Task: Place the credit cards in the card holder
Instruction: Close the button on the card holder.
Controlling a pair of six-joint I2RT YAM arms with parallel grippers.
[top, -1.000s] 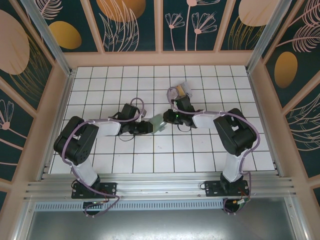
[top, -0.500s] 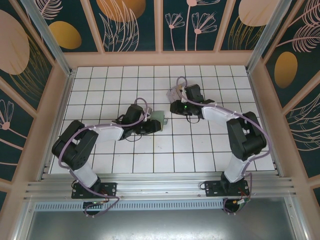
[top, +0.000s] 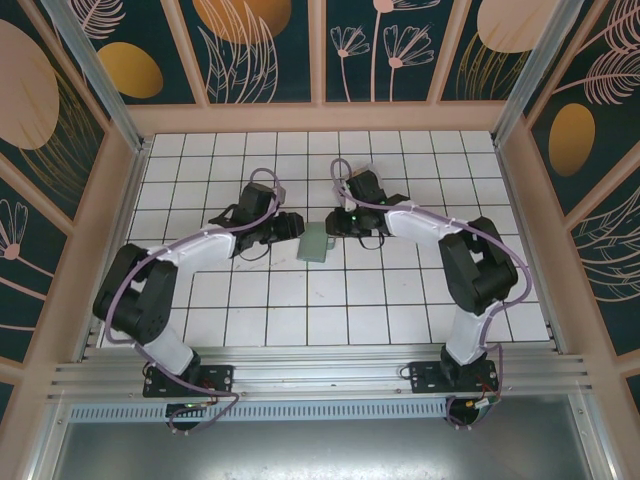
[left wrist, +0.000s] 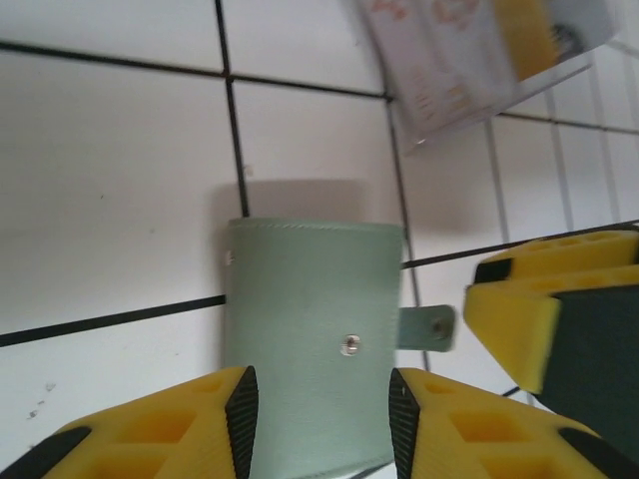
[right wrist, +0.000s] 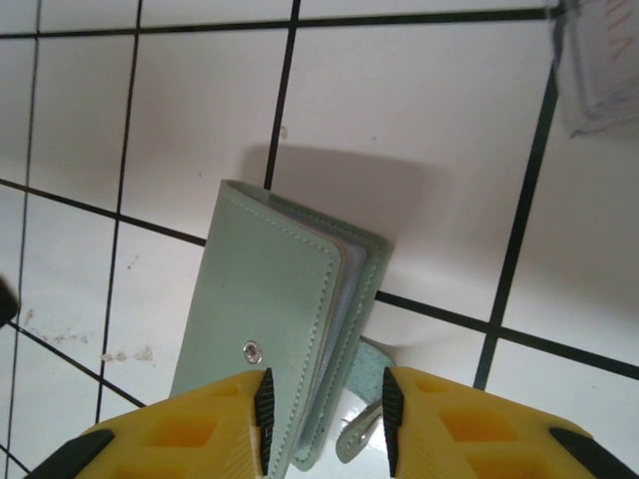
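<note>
Currently: card holder [top: 318,243], sage-green, folded shut with its snap tab sticking out, lying flat on the tiled table [top: 400,300]. Left gripper [left wrist: 319,389]: jaws parted, poised over one edge of the holder, nothing clasped. Right gripper [right wrist: 324,389]: jaws likewise parted, over the holder's tab side, nothing held. Credit cards [left wrist: 479,50]: pale stack with one yellow, near the holder, not touching it.

A second ago my left gripper [top: 293,226] had the card holder [top: 318,243] at its fingertips. It has since drawn back toward the far side, and the card holder seems to lie flat on the tiles, though the overhead view is coarse. My right gripper [top: 333,222] reached out to the credit cards [left wrist: 479,50], then returned beside the card holder.
</note>
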